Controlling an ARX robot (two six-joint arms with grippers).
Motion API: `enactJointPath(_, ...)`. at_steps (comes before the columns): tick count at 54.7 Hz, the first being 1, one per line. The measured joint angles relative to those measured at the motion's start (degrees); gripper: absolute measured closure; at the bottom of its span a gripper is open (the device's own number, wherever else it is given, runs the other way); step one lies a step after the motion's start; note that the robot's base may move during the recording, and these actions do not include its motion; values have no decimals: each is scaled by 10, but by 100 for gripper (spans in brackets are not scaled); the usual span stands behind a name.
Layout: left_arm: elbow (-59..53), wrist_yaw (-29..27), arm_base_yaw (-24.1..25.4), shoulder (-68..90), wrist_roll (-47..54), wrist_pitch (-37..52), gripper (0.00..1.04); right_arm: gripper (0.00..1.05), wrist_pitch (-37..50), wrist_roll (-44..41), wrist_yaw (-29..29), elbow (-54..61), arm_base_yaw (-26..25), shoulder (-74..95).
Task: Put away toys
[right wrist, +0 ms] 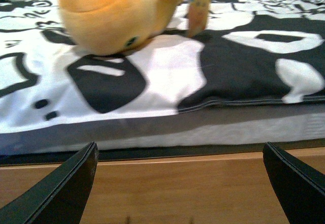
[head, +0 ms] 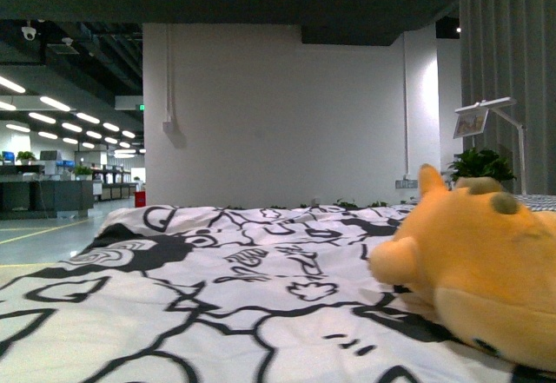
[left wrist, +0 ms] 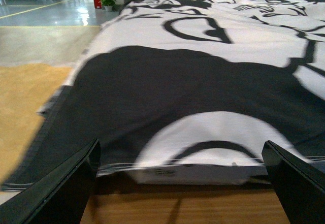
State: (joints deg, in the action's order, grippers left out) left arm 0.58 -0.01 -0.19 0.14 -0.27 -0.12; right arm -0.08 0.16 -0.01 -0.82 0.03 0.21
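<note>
Plush animal (head: pixel 486 287) on the bedspread (head: pixel 217 305); left fingers (left wrist: pixel 56 193) and right fingers (right wrist: pixel 56 188) wide apart (both empty).

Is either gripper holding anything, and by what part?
Nothing is held. The left gripper and right gripper both have open, empty jaws; the plush toy lies free on the bed.

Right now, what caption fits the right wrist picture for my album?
Orange plush toy lying on the black-and-white bedspread, right end effector open before it.
</note>
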Motion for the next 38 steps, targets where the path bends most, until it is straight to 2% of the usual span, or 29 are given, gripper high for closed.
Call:
enactJointPath(25, 0, -2, -1, -1, 0, 0, 6, 7, 0, 0, 0, 0, 0, 0)
enactJointPath(30, 0, -2, -1, -1, 0, 0, 6, 7, -28, 26, 100, -4, 33, 24)
enactJointPath(32, 0, -2, -1, -1, 0, 0, 6, 7, -26, 32, 123, -4, 42, 38)
enactJointPath(38, 0, 0, -1, -1, 0, 0, 6, 7, 16, 38, 140, -9, 55, 77)
